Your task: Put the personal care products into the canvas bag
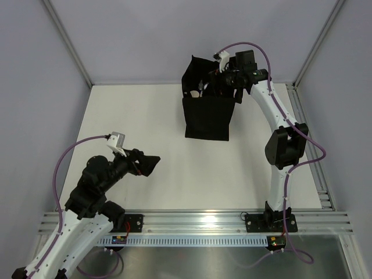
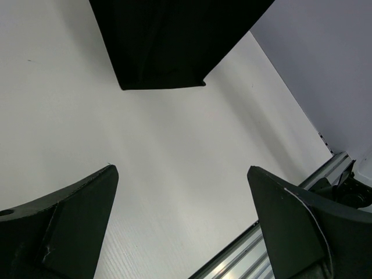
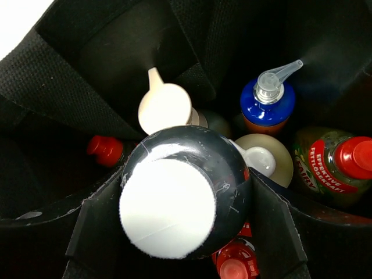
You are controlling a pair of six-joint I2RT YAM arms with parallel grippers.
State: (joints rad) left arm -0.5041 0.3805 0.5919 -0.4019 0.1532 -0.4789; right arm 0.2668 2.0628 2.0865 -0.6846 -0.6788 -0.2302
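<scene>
The black canvas bag (image 1: 206,116) stands upright at the back middle of the table. My right gripper (image 1: 228,77) is over its open top and is shut on a white-capped bottle (image 3: 168,206), held cap-up between the fingers (image 3: 87,232) inside the bag's mouth (image 3: 58,58). Below it in the bag are the cream pump bottle (image 3: 164,107), the orange blue-capped bottle (image 3: 267,104), the beige-capped bottle (image 3: 270,160), the yellow-green red-capped bottle (image 3: 331,165) and red bottles (image 3: 235,261). My left gripper (image 1: 152,164) is open and empty above bare table (image 2: 183,174), well short of the bag (image 2: 168,40).
A metal rail (image 1: 192,221) runs along the table's near edge and also shows in the left wrist view (image 2: 261,250). Grey walls enclose the back and sides. No loose products show on the white tabletop (image 1: 145,116).
</scene>
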